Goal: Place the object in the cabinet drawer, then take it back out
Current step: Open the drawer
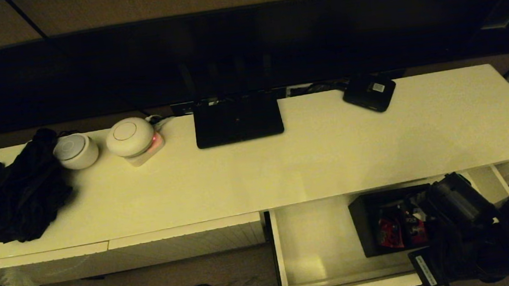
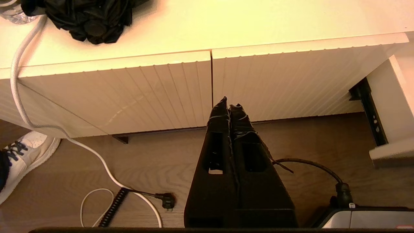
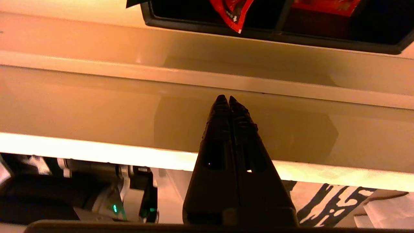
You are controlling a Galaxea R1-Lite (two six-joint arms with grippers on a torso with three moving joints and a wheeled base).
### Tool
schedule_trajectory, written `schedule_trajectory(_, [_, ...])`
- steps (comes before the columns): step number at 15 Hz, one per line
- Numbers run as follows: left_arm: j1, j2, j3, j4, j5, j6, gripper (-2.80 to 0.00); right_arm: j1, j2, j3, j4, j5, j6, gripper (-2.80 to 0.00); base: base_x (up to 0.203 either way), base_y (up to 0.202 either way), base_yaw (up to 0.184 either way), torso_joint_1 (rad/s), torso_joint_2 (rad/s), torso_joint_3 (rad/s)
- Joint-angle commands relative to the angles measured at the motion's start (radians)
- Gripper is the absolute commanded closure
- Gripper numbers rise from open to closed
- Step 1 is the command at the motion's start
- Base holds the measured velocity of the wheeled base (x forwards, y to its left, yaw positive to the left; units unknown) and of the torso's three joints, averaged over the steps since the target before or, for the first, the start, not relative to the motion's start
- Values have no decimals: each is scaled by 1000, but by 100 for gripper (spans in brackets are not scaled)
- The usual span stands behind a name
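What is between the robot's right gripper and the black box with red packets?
In the right wrist view, only the cream-white drawer's front wall separates the shut right gripper from the black divided organiser box.

Black organiser box point(image 1: 366, 225), red-and-white packets point(image 1: 390, 233)

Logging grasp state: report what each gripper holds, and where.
Nothing held. Right gripper is shut empty at the drawer front, organiser box inside; left gripper shut, empty.

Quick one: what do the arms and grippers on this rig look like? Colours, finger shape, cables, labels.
Both grippers, left gripper and right gripper, have two long matte-black fingers, wedge-shaped, tapering to ridged tips, with slot cut-outs in each. The right arm is bulky and black, trailing black cables, with a white printed label low on it.
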Motion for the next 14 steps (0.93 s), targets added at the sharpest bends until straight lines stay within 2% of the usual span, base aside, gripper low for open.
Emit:
schedule_trajectory(1, [0, 0, 3, 0, 1, 0, 0, 0, -6, 27, 7, 8, -7, 0, 0, 0, 0, 0, 0, 0])
schedule_trajectory(6, [0, 0, 3, 0, 0, 0, 0, -3, -24, 14, 0, 4, -4, 0, 0, 0, 0, 0, 0, 0])
schedule_trajectory(10, [0, 0, 3, 0, 1, 0, 0, -18, -89, 3, -96, -39, -6, 0, 0, 0, 0, 0, 0, 0])
schedule_trajectory(12, [0, 0, 3, 0, 1, 0, 0, -18, -147, -31, -83, -75, -13, 0, 0, 0, 0, 0, 0, 0])
schedule_trajectory(14, [0, 0, 3, 0, 1, 0, 0, -24, -183, -92, -4, -93, -29, 0, 0, 0, 0, 0, 0, 0])
